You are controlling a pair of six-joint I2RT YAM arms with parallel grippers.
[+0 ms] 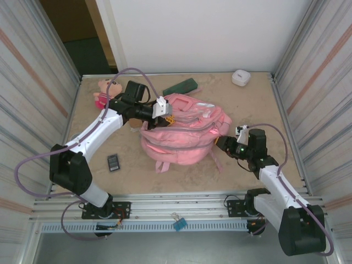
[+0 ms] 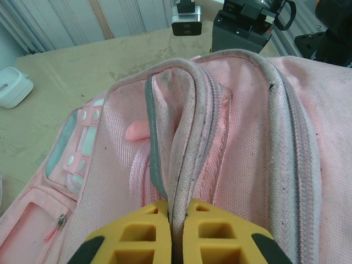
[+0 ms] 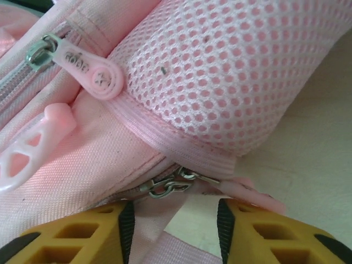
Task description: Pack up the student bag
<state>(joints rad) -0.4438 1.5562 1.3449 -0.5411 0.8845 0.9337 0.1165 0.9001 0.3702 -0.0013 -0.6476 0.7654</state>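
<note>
Our left fingers (image 2: 132,239) clamp a rim fold of the student bag (image 2: 242,137) between them. Our right fingers (image 3: 71,236) stand apart, the metal zip pull (image 3: 168,187) just ahead of their gap; we should centre it before closing, then pull straight.

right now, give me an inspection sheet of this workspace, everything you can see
surface: tan tabletop, mottled, dry
job's things: student bag standing up mid-table
clutter: plush doll, green case and white box at the far edge; small dark gadget near the left arm; blue clip on the front rail
grippers: left gripper shut on a fold of the bag's rim; right gripper open, just short of a zip slider below the mesh pocket
cables: lilac cables loop off both arms, no snag seen
surroundings: ribbed side walls, white back panel
</note>
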